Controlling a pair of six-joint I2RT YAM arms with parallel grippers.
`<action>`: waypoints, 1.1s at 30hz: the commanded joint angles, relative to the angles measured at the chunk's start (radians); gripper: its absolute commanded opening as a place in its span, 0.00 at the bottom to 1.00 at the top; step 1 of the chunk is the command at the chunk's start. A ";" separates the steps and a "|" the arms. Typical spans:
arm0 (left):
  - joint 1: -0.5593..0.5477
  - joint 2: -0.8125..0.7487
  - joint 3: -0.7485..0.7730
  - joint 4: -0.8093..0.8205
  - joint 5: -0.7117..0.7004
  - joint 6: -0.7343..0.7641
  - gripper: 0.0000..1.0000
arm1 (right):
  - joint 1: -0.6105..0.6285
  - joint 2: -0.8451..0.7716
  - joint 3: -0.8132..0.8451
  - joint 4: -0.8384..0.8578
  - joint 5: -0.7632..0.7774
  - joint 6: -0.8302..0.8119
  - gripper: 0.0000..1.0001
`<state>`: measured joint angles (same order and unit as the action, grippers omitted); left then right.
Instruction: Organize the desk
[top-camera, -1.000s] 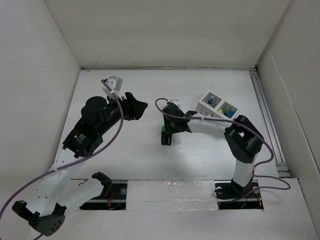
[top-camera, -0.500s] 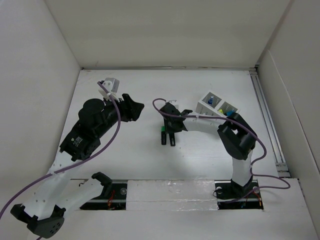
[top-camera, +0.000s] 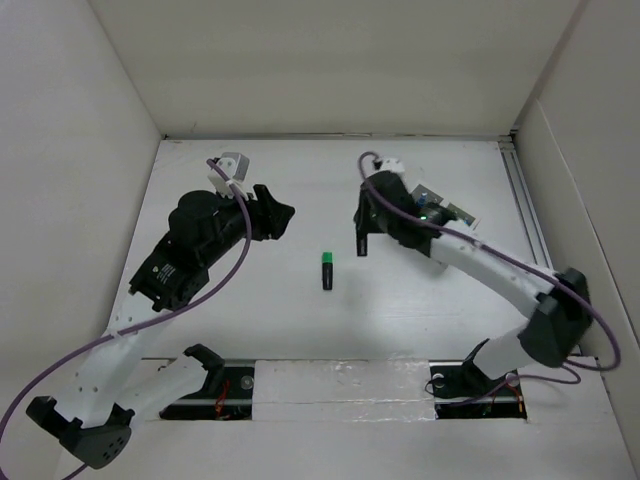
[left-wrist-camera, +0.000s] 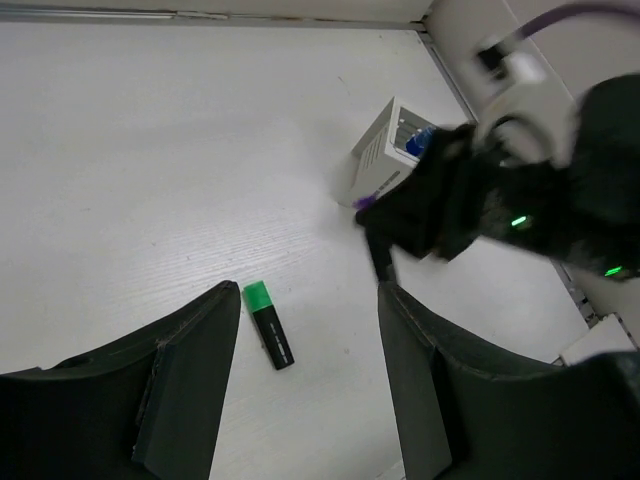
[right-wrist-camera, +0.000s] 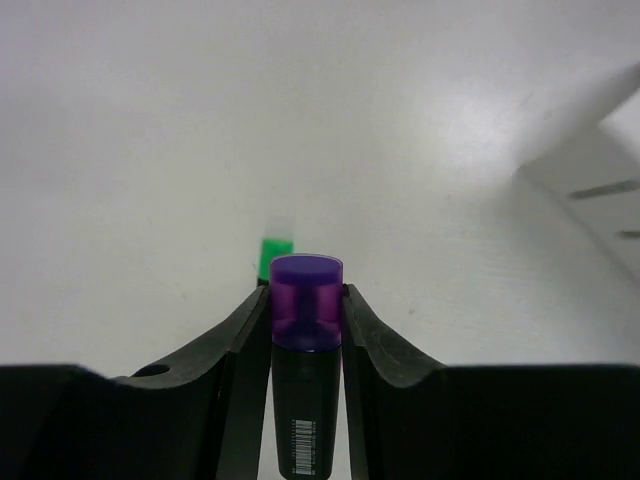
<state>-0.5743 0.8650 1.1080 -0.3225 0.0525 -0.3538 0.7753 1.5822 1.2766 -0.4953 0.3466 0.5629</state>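
The desk (top-camera: 270, 320) is the big white tabletop. A black highlighter with a green cap (top-camera: 326, 270) lies on it at the middle; it also shows in the left wrist view (left-wrist-camera: 268, 326) and its cap in the right wrist view (right-wrist-camera: 275, 250). My right gripper (top-camera: 362, 238) is shut on a black highlighter with a purple cap (right-wrist-camera: 306, 310) and holds it above the desk, back right of the green one. My left gripper (top-camera: 274, 217) is open and empty, left of the green highlighter; its fingertips (left-wrist-camera: 226, 305) frame that highlighter from above.
A small white compartmented organiser (top-camera: 456, 213) with blue and yellow items stands at the right, partly hidden by my right arm; it also shows in the left wrist view (left-wrist-camera: 378, 152). Upright white panels border the desk. A rail (top-camera: 530, 230) runs along the right edge.
My right gripper has risen from beside the green highlighter with the purple-capped highlighter in it and moved back and right toward the organiser. The left gripper has barely shifted.
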 joint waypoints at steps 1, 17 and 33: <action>0.001 -0.006 0.017 0.082 0.032 -0.013 0.53 | -0.118 -0.194 0.033 0.006 0.048 -0.034 0.03; 0.001 0.003 0.033 0.046 0.063 -0.022 0.53 | -0.651 -0.312 -0.141 0.261 0.213 -0.086 0.06; 0.001 -0.032 -0.008 0.036 0.066 0.001 0.54 | -0.558 -0.176 -0.209 0.236 0.416 -0.015 0.11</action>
<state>-0.5743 0.8360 1.0855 -0.3016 0.1154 -0.3744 0.1814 1.4048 1.0687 -0.2798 0.6811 0.5159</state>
